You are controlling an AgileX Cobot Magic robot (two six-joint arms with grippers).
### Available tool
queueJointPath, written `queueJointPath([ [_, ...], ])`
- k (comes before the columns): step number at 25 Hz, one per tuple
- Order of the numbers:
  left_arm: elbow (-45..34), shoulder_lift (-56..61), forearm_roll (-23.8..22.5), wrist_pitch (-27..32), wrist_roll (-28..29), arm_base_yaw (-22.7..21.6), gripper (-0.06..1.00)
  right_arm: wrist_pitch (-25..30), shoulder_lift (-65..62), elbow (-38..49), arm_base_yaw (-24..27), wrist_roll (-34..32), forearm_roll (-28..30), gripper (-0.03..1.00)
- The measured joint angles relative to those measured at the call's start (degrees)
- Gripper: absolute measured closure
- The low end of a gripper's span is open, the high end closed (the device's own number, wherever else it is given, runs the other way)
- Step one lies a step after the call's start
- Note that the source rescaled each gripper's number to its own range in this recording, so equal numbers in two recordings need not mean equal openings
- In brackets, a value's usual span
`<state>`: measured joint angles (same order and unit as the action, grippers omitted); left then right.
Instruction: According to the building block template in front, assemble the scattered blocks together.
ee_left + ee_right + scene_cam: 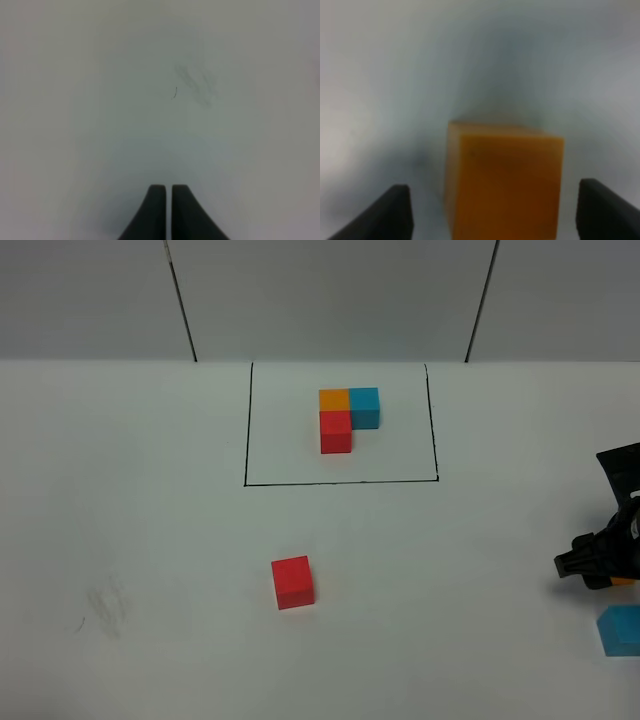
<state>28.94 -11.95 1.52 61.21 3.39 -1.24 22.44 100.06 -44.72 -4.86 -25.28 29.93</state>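
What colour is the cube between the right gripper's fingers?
It is an orange cube, clearest in the right wrist view.

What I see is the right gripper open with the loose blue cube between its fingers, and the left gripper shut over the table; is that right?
Not quite. The cube between the open fingers of the right gripper is the loose orange cube, not the blue one, as the right wrist view shows. The loose blue cube lies apart from it in the exterior high view. The left gripper is indeed shut over the table.

Framed L-shaped template (345,418) at back; red cube (293,582) in front; blue cube (620,630), orange cube (505,180) at right edge.
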Motion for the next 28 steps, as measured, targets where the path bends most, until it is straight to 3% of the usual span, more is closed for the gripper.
queueJointPath([
  [9,0.0,0.0,0.0,0.0,0.0,0.0,0.94,-3.1,3.5,-0.1,0.9,-0.1,0.2,0.10],
  [12,0.0,0.0,0.0,0.0,0.0,0.0,0.94,-3.6,3.7,-0.1,1.1,-0.1,0.4,0.18],
  [16,0.0,0.0,0.0,0.0,0.0,0.0,0.94,-4.2,3.8,-0.1,1.1,-0.1,0.8,0.37],
  [28,0.0,0.0,0.0,0.0,0.0,0.0,0.94,-5.7,3.8,-0.1,1.1,-0.1,3.2,0.37],
])
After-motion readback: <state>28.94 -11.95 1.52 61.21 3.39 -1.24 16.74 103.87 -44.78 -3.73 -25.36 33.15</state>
